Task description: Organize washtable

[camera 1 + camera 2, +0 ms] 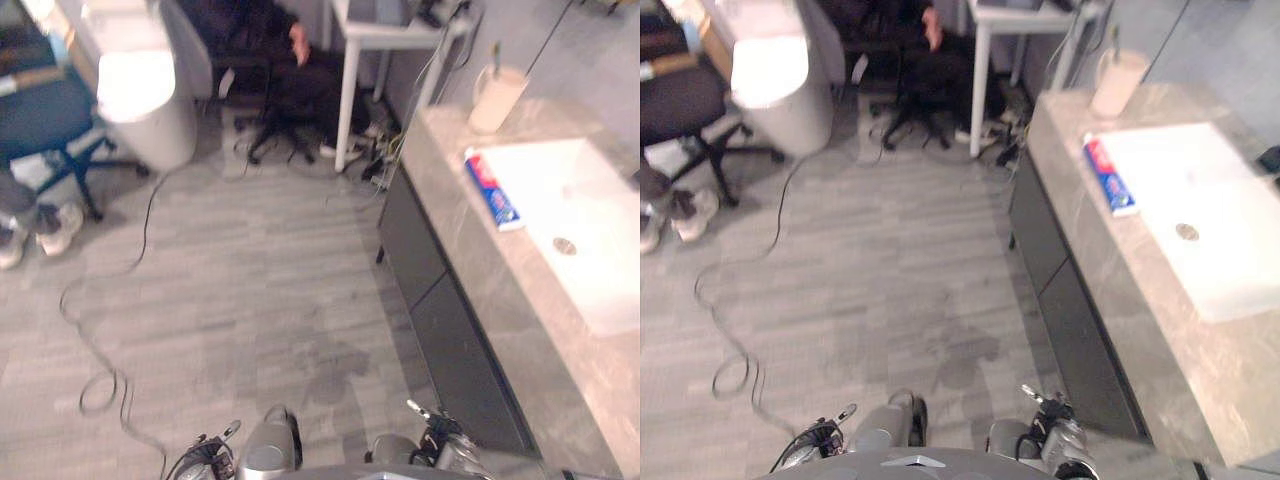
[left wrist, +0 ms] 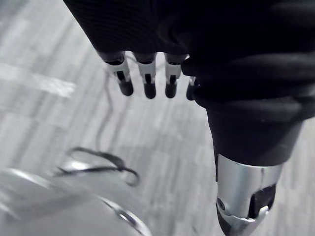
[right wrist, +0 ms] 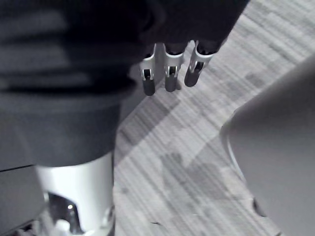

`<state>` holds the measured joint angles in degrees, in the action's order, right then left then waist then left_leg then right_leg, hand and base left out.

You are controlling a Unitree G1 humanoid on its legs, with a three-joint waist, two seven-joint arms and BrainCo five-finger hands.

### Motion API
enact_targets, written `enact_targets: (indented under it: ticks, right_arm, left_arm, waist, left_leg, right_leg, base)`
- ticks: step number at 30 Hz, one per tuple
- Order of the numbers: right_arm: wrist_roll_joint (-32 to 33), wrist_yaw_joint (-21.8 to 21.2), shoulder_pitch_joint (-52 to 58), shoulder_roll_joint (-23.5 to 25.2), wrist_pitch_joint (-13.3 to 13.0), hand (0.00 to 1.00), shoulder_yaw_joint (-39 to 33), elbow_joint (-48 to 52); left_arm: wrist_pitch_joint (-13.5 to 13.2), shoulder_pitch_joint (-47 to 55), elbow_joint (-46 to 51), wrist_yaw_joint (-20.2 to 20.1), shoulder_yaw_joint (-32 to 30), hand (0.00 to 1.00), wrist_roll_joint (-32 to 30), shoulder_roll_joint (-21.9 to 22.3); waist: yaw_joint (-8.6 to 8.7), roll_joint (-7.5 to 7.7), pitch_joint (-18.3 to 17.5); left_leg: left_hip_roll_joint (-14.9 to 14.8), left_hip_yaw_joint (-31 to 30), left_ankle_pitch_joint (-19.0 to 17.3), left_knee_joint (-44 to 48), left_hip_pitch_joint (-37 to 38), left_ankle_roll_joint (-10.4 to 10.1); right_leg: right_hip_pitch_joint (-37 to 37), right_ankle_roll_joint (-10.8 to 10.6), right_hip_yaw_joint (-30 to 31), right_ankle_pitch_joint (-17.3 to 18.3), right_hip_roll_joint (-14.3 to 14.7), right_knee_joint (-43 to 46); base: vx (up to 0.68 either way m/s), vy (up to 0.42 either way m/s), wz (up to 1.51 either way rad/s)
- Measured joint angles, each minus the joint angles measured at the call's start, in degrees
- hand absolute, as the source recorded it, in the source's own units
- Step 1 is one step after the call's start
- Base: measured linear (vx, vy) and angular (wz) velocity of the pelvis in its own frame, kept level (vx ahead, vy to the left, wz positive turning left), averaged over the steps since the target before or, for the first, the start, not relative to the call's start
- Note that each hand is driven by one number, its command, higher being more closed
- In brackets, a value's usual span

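Two hands hang open over the grey floor, touching nothing: the left hand and the right hand each have their fingers straight and slack, pointing down, with no object between fingers and thumb. One washtable runs along the right hand's side, ahead of it and well apart from both hands, over a dark cabinet front. On it I count one white sink with one drain, one toothpaste tube lying flat against the sink's rim on the side toward the hands' floor space, and one pale cup at the far end, farthest from the hands, with one thin stem standing in it, too small to identify. The sink is cut off at the edge of the view, and a dark shape at its outer rim is hard to make out. Far ahead of the left hand stand one white toilet, two office chairs, and one white table. One seated person is cut off above the chest; two pale shoes of another person show beside the nearer chair.
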<state>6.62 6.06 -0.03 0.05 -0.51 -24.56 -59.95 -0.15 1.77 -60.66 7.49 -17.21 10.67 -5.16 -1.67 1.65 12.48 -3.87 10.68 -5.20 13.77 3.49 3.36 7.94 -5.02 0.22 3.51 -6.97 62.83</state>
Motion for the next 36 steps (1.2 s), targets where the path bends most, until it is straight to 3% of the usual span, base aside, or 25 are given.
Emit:
enact_targets:
  ticks: [1, 2, 3, 4, 5, 6, 7, 9, 10, 20, 23, 24, 25, 26, 27, 28, 29, 30, 33, 34, 36]
  right_arm:
    - [-0.5, -0.3, 0.0, -0.1, 0.0, 0.00, -0.8, -0.3]
    - [-0.8, -0.4, 0.2, 0.2, 0.1, 0.00, -2.7, -0.3]
    - [-0.5, -0.4, 0.6, 0.3, 0.0, 0.00, -3.4, -0.2]
    - [-0.5, -0.3, 1.2, 0.3, 0.0, 0.00, -3.7, 0.1]
    - [-0.4, -0.4, 2.3, 0.4, 0.2, 0.00, -4.2, 0.8]
    - [1.0, -0.4, 4.1, 0.6, 0.2, 0.00, -4.8, 1.1]
    - [1.3, -0.4, 3.9, 0.0, 0.2, 0.00, -4.7, 1.0]
    - [1.9, -0.9, 3.9, -0.3, 0.4, 0.00, -4.9, 1.2]
    - [3.4, 0.5, 4.5, 0.5, 0.7, 0.00, -5.3, 1.4]
    - [3.5, 0.1, 4.5, 0.5, 0.8, 0.00, -5.8, 1.3]
    - [3.7, -0.1, 4.3, 0.5, 0.8, 0.00, -8.5, 1.0]
    - [4.6, -0.4, 4.4, 0.6, 0.8, 0.00, -9.4, 0.9]
    - [5.9, -0.6, 5.0, 0.4, 0.8, 0.00, -9.2, 1.5]
    - [6.0, -0.8, 5.2, 0.3, 0.7, 0.00, -8.8, 1.7]
    - [5.8, -1.1, 5.5, 0.5, 0.7, 0.00, -7.1, 1.6]
    - [6.1, -1.2, 6.0, 0.2, 1.1, 0.00, -6.9, 1.4]
    - [6.8, -1.9, 5.8, 0.2, 2.1, 0.00, -6.6, 1.4]
    - [7.7, -2.8, 5.4, 0.0, 2.6, 0.00, -6.7, 1.4]
    - [8.0, -1.5, 5.2, 0.0, 2.4, 0.00, -7.3, 1.3]
    - [8.0, -0.9, 5.4, 0.0, 2.3, 0.00, -7.2, 1.4]
    - [8.0, -0.4, 5.2, 0.0, 1.9, 0.00, -7.2, 1.4]
  left_arm:
    - [0.0, -0.4, 0.5, -0.4, 0.6, 0.00, 0.0, 0.0]
    - [-1.1, -1.3, 2.4, -1.0, 1.4, 0.00, 0.1, 0.1]
    - [-1.9, -1.6, 2.6, -1.2, 1.3, 0.00, 0.1, 0.8]
    - [-2.1, -1.5, 2.7, -1.4, 1.2, 0.00, 0.1, 1.5]
    - [-2.2, -1.2, 2.7, -1.6, 0.2, 0.00, 0.1, 2.5]
    - [-2.0, -0.9, 2.3, -1.8, -3.4, 0.00, 0.1, 4.7]
    - [-1.8, -0.6, 2.2, -1.7, -4.7, 0.00, 0.0, 5.5]
    - [-1.8, 0.4, 2.3, -1.3, -5.3, 0.00, -0.4, 7.4]
    - [-1.7, 2.8, 0.1, -1.2, -7.2, 0.00, -0.1, 7.4]
    - [-1.1, 2.8, 0.1, -1.5, -7.2, 0.00, -0.1, 7.4]
    - [-0.3, 2.4, 0.0, -1.9, -7.7, 0.00, -0.5, 7.3]
    - [0.0, 2.3, 0.1, -2.0, -9.1, 0.00, -1.0, 7.4]
    - [0.2, 3.5, 0.0, -2.2, -13.0, 0.00, -1.1, 7.8]
    - [0.3, 4.4, 0.0, -2.2, -14.8, 0.00, -0.9, 7.9]
    - [0.1, 4.3, 0.8, -2.6, -17.8, 0.00, -0.1, 7.5]
    - [0.3, 3.7, 1.2, -2.6, -17.7, 0.00, 0.3, 7.6]
    - [0.5, 5.1, 1.2, -2.5, -17.7, 0.00, 1.9, 7.4]
    - [0.6, 5.5, 1.1, -2.3, -17.0, 0.00, 2.9, 7.3]
    - [0.5, 5.9, 0.8, -2.1, -14.3, 0.00, 4.8, 6.9]
    - [0.4, 5.9, 0.9, -2.1, -13.8, 0.00, 4.9, 6.7]
    - [0.2, 6.0, 1.0, -1.8, -13.3, 0.00, 5.2, 6.7]
  waist:
    - [0.26, -0.39, -0.2]
    - [1.22, 0.10, -0.2]
    - [1.53, 0.40, -0.4]
    - [1.65, 0.53, -0.6]
    - [1.52, 1.39, -1.2]
    - [0.88, 1.42, -2.5]
    - [0.56, -0.22, -2.7]
    - [0.66, -1.88, -3.3]
    - [-0.69, -2.72, -6.1]
    - [-0.59, -2.97, -6.2]
    - [-0.49, -3.63, -5.9]
    - [-0.44, -3.78, -5.8]
    - [-0.39, -4.41, -5.9]
    - [-0.69, -4.39, -5.9]
    - [-0.79, -1.93, -5.4]
    - [-1.35, -2.53, -4.8]
    - [-2.27, -2.08, -4.9]
    - [-2.06, -2.32, -4.7]
    - [-1.98, -2.49, -4.3]
    - [-1.96, -2.44, -4.3]
    - [-1.89, -2.49, -4.4]
  left_leg:
    - [-0.3, 0.0, 0.0, -1.6, 2.2, 0.0]
    - [-0.6, -0.1, 0.0, -4.0, 5.9, 0.0]
    - [-0.7, -0.4, -0.3, -4.1, 6.9, -0.5]
    - [-0.6, -0.7, -0.9, -3.8, 7.2, -1.4]
    - [-0.1, -1.2, -2.1, -3.0, 7.3, -3.1]
    - [-0.6, -2.3, -6.0, -1.3, 7.8, -5.8]
    - [-2.3, -2.6, -6.5, -0.8, 7.8, -6.5]
    - [-4.0, -2.6, -5.7, -0.1, 8.4, -7.4]
    - [-1.4, -1.6, -6.8, -7.7, 6.0, -6.6]
    - [-1.5, -1.6, -6.9, -8.1, 5.9, -6.7]
    - [-2.3, -1.3, -8.6, -7.7, 5.2, -7.5]
    - [-3.3, -1.1, -10.9, -4.9, 4.8, -7.5]
    - [-5.6, 0.4, -13.5, -0.2, 4.8, -9.1]
    - [-6.4, 0.5, -14.9, 5.7, 3.7, -9.8]
    - [-7.4, -0.8, -14.3, 26.9, -5.8, -7.0]
    - [-8.6, -4.4, -8.8, 40.4, -12.4, -4.7]
    - [-9.1, -6.3, -3.7, 48.0, -17.4, -6.1]
    - [-9.6, -5.9, -5.4, 49.0, -20.0, -5.8]
    - [-9.9, -4.0, -8.0, 37.0, -24.5, -6.2]
    - [-10.4, -4.0, -7.7, 26.9, -24.7, -6.6]
    - [-10.3, -6.8, -5.1, 9.8, -24.4, -9.8]
  right_leg:
    - [1.5, 1.2, -1.0, 2.3, 0.4, -2.3]
    - [4.3, 1.7, -2.1, 5.5, 1.0, -12.4]
    - [4.8, 1.8, -3.3, 5.6, 0.9, -21.8]
    - [4.6, 1.6, -4.2, 4.4, 0.8, -29.2]
    - [4.5, 2.2, -4.5, -1.3, 0.8, -40.1]
    - [4.4, 4.9, -5.0, -2.9, 1.1, -43.4]
    - [4.1, 5.3, -5.8, -2.5, 2.5, -43.6]
    - [2.1, 6.0, -6.8, -2.1, 4.0, -45.2]
    - [-6.1, 2.0, -7.4, -8.8, 2.5, -63.9]
    - [-5.9, 2.1, -7.3, -8.7, 2.6, -63.7]
    - [-2.3, 3.0, -7.3, -4.3, 2.8, -56.9]
    - [0.2, 4.1, -7.3, -0.4, 3.1, -49.9]
    - [1.7, 4.2, -7.2, 4.5, 4.6, -40.4]
    - [1.7, 4.3, -7.1, 7.0, 5.3, -36.4]
    - [1.8, 5.1, -6.4, 14.1, 4.6, -32.8]
    - [1.8, 6.3, -6.4, 16.2, 5.0, -31.1]
    - [1.3, 6.7, -5.2, 17.4, 5.4, -30.6]
    - [0.7, 6.8, -4.8, 17.8, 5.3, -31.2]
    - [-2.9, 6.4, -3.7, 18.1, 3.8, -35.0]
    - [-4.7, 5.8, -3.4, 18.3, 3.4, -36.8]
    - [-6.3, 4.3, -2.3, 19.8, 3.0, -38.1]
  base:
    - [-0.09, -0.009, -0.18]
    - [-0.14, -0.038, 0.08]
    - [-0.20, -0.047, 0.21]
    - [-0.22, -0.060, 0.41]
    - [-0.06, -0.131, 0.49]
    - [0.12, -0.171, 0.33]
    - [0.29, -0.166, 0.13]
    - [0.27, -0.097, -0.03]
    - [0.14, -0.049, 0.00]
    - [0.00, 0.000, 0.00]
    - [0.01, -0.019, -0.01]
    - [0.14, -0.122, -0.13]
    - [0.24, -0.084, -0.20]
    - [0.13, -0.103, -0.05]
    - [-0.02, -0.058, 0.06]
    - [-0.08, -0.135, -0.20]
    - [0.06, -0.100, -0.37]
    - [0.23, -0.079, -0.41]
    - [0.30, 0.007, -0.11]
    - [0.28, 0.067, -0.06]
    - [0.43, 0.182, -0.27]
